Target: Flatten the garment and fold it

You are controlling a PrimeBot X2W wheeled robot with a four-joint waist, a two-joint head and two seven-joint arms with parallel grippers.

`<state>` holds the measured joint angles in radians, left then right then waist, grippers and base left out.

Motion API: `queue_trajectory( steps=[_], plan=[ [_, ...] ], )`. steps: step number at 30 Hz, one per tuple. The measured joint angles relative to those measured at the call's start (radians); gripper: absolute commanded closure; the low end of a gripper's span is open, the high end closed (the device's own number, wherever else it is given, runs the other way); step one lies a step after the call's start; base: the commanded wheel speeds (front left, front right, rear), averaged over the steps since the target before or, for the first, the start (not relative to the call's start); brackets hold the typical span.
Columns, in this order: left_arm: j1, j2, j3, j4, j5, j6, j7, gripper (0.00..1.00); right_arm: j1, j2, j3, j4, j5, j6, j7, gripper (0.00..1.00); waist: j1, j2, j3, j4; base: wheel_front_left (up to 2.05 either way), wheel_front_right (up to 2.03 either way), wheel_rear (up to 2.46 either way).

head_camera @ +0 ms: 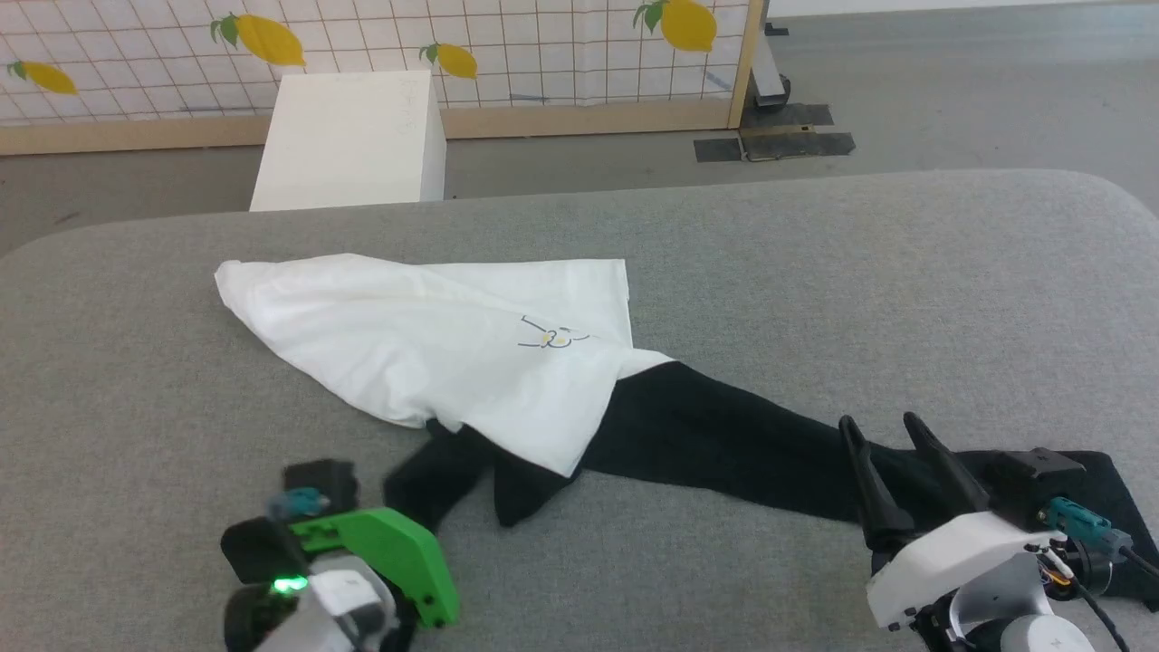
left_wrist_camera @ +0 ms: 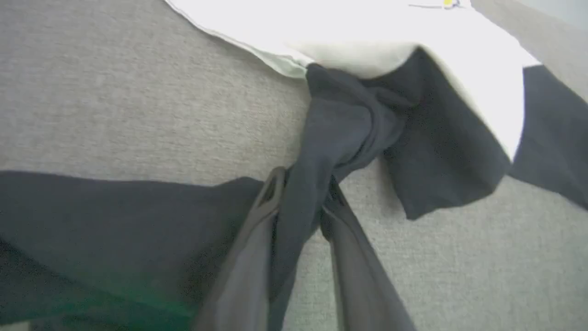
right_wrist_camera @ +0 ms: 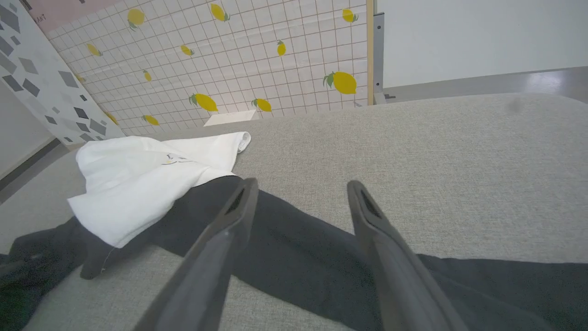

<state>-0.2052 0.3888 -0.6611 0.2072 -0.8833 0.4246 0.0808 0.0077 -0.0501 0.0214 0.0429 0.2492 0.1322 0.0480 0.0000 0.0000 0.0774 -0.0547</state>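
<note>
- The garment (head_camera: 435, 335) lies rumpled on the surface (head_camera: 815, 272). Its white body is bunched ahead of the left hand, and one black sleeve stretches flat across to the right hand.
- In the left wrist view, the left hand (left_wrist_camera: 303, 179) is clenched on the garment (left_wrist_camera: 349, 124). A twisted rope of black sleeve runs between its two fingers and up to the white cloth just beyond the fingertips.
- In the head view that grip is hidden: the left hand's fingers sit behind a blurred green and black housing.
- The right hand (head_camera: 876, 426) is released, fingers spread wide with nothing between them.
- In the right wrist view, the right hand (right_wrist_camera: 302, 186) hovers over the black sleeve, which crosses beneath both fingers. The tips do not touch the cloth.
- The garment (right_wrist_camera: 133, 184) looks soft and thin. The white part has folded corners and a small line drawing with a yellow spot, and the black part is matte.
- The surface is grey, coarsely woven and rounded at its far corners.
- Far beyond both hands, past the surface, stand a plain white box (head_camera: 353, 136) and a grid-patterned panel printed with lemons (head_camera: 543, 45) in a wooden frame.
</note>
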Motion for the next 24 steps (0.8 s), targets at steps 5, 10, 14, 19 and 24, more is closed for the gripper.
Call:
queue_trajectory(
  steps=[5,10,14,19,24],
  plan=[
    [0.024,0.029,0.141,-0.045,-0.048,0.043,-0.113,1.00,0.007,0.000,-0.012,0.003,0.000,0.000,-0.002,0.00,0.0000,0.0000,0.006,0.006,0.00,0.00,0.00],
    [0.122,0.086,0.290,-0.083,-0.102,0.092,-0.194,1.00,0.008,0.000,-0.025,0.005,0.000,0.000,-0.002,0.00,0.0000,0.0000,0.010,0.025,0.00,0.00,0.00],
    [0.203,0.119,0.377,-0.110,-0.122,0.164,-0.237,1.00,0.009,0.000,-0.040,0.008,-0.001,0.000,0.000,0.00,0.0000,0.0000,0.014,0.042,0.00,0.00,0.00],
    [0.242,0.125,0.407,-0.157,-0.126,0.172,-0.266,0.00,0.009,0.000,-0.051,0.012,-0.006,0.000,0.015,0.00,0.0000,0.0000,0.021,0.065,0.00,0.00,0.00],
    [0.234,0.085,0.403,-0.177,-0.094,0.129,-0.317,0.00,0.007,0.000,-0.047,0.015,-0.038,0.000,0.036,0.00,0.0000,0.0000,0.028,0.098,0.00,0.00,0.00]
  ],
)
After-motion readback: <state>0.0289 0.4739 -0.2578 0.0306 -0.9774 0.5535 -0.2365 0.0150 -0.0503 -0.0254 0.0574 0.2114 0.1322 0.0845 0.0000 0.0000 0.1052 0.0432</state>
